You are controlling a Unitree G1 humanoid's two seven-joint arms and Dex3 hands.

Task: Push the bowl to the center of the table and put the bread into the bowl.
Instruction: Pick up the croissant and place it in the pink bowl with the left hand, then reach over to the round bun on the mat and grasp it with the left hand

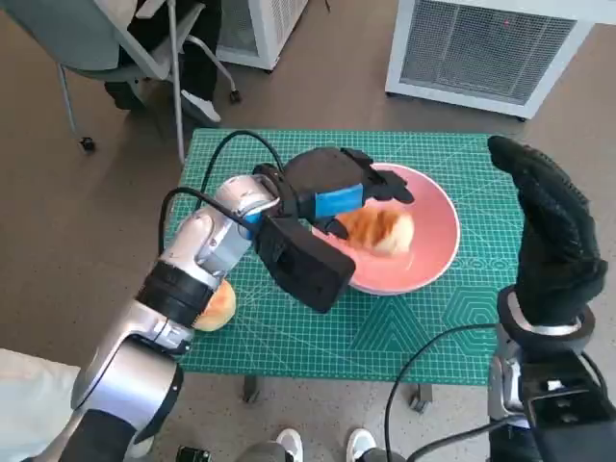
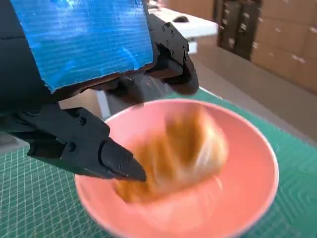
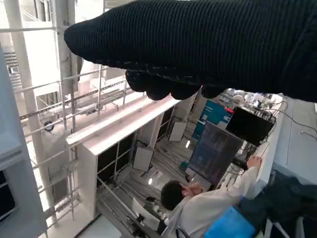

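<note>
The pink bowl [image 1: 435, 241] stands on the green mat, a little right of the table's middle. A golden piece of bread [image 1: 381, 231] lies inside it; it is blurred in the left wrist view [image 2: 178, 158]. My left hand [image 1: 332, 188] hovers over the bowl's left rim with its fingers [image 2: 89, 148] spread on either side of the bread, gripping nothing. My right hand [image 1: 551, 226] is raised at the table's right edge, away from the bowl, and holds nothing. In the right wrist view only the glove [image 3: 208, 44] shows, against the room.
A round yellowish bun or fruit [image 1: 218, 306] lies on the green mat [image 1: 318, 327] at the front left, partly under my left forearm. A chair [image 1: 125, 48] and a white unit [image 1: 491, 43] stand beyond the table. A person [image 3: 198, 208] sits at a screen in the right wrist view.
</note>
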